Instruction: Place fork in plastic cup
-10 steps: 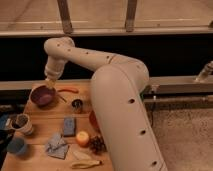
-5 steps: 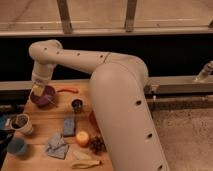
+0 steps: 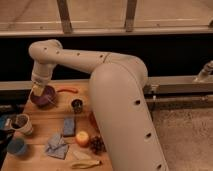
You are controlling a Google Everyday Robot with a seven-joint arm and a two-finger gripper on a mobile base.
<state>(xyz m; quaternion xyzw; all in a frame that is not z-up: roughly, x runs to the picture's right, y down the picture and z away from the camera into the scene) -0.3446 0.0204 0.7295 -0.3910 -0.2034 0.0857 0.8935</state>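
Note:
The plastic cup (image 3: pixel 16 146) is small, round and blue, and stands at the front left corner of the wooden table (image 3: pixel 47 132). My gripper (image 3: pixel 38 92) hangs from the white arm at the back left of the table. It is right over the left rim of a purple bowl (image 3: pixel 46 97). A thin pale streak (image 3: pixel 50 100) in that bowl may be the fork, but I cannot tell for sure. The gripper is far behind the blue cup.
A white cup with a dark inside (image 3: pixel 23 124) stands behind the blue cup. A small metal cup (image 3: pixel 77 105), a red pepper (image 3: pixel 67 90), a blue sponge (image 3: pixel 69 126), an orange fruit (image 3: pixel 82 138), a dark cluster (image 3: pixel 96 144), a blue cloth (image 3: pixel 56 146) and a banana (image 3: pixel 85 162) share the table. My white arm covers its right side.
The arm has swung left and the gripper has moved from above the table's back edge to the purple bowl.

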